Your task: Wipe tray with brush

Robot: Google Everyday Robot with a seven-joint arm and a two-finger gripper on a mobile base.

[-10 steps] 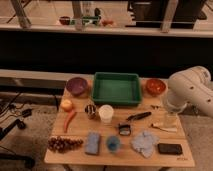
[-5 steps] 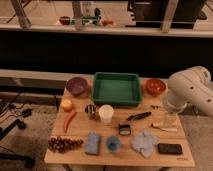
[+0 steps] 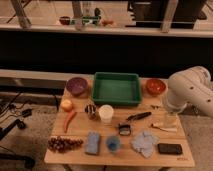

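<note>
One brush [image 3: 138,116] lies just beside my claw [image 3: 170,119] near the desk's [image 3: 80,128] right edge, long axis aimed at it; claw's state I cannot tell.

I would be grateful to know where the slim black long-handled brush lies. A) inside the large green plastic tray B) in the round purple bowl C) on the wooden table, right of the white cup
C: the brush lies on the table between the white cup and the gripper, in front of the tray.
</note>
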